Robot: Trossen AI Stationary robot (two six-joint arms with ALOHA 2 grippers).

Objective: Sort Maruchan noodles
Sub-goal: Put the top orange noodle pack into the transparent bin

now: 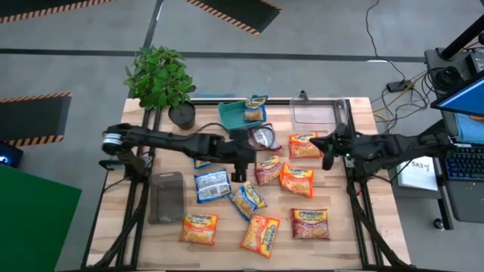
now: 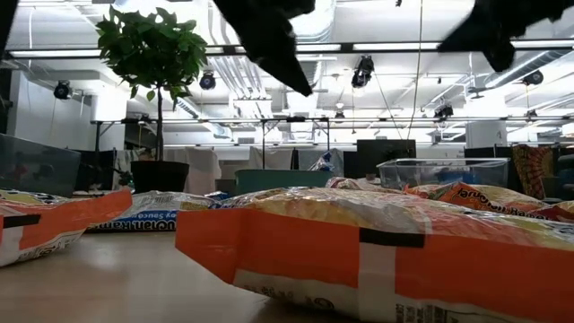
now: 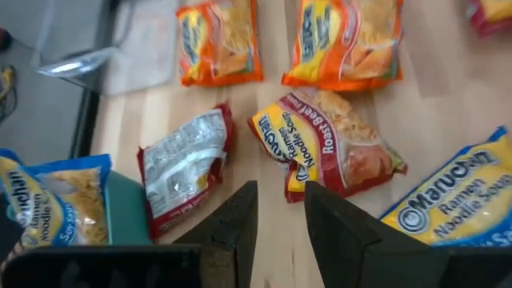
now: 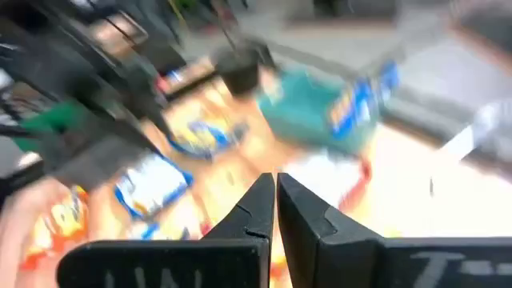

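Note:
Several Maruchan packets lie flat on the wooden table: orange ones (image 1: 296, 180) (image 1: 199, 227), blue ones (image 1: 212, 185) (image 1: 247, 200), red ones (image 1: 310, 224). One blue packet (image 1: 255, 108) rests in the teal tray (image 1: 229, 115). My left gripper (image 1: 240, 168) hovers slightly open over the table's middle; in its wrist view the left gripper (image 3: 280, 204) stands between a crumpled roast beef packet (image 3: 336, 144) and a face-down red packet (image 3: 188, 172), touching neither. My right gripper (image 1: 327, 155) is shut and empty beside an orange packet (image 1: 305, 145); its wrist view shows the right gripper (image 4: 276, 188) with fingertips together.
A potted plant (image 1: 160, 79) stands at the far left corner. One clear bin (image 1: 318, 113) sits at the far edge to the right of the tray, a dark grey bin (image 1: 166, 196) lies near the left edge. Bare wood shows along the near edge (image 1: 234, 253).

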